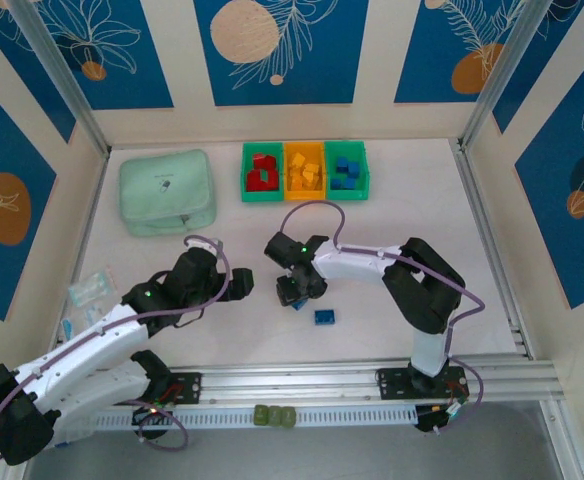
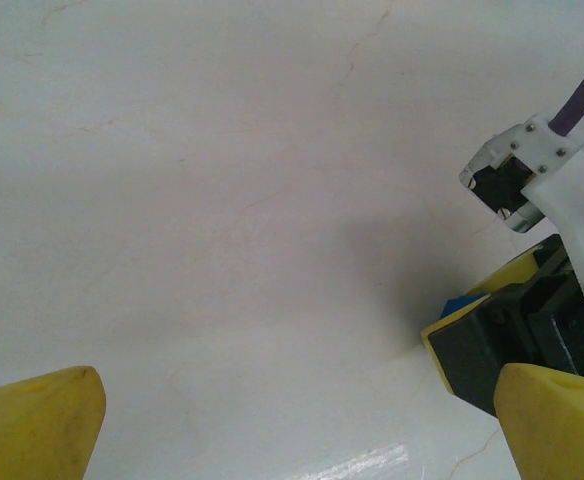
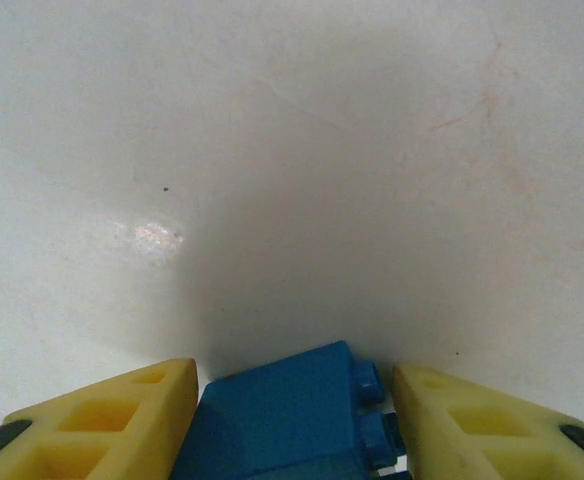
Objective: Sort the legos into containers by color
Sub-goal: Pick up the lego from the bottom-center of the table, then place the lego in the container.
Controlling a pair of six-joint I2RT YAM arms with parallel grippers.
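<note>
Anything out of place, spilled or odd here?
Nothing spilled or damaged. One blue lego lies loose on the table beside the right gripper, which grips another blue brick; the containers look colour-sorted.

Bright even light, soft shadows, small glare patches, blurred wrist foregrounds

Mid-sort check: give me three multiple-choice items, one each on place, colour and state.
1. The loose blue brick lies: A) by the pouch B) on the table beside the right gripper C) in a green bin
2. The orange bin holds bricks coloured: A) red B) yellow C) blue
3. The left gripper is: A) open, empty B) shut on a red brick C) shut on a yellow brick
Answers: 1 B, it sits by that gripper's held blue brick; 2 B, yellow bricks fill it; 3 A, its fingers stand apart over bare table.
</note>
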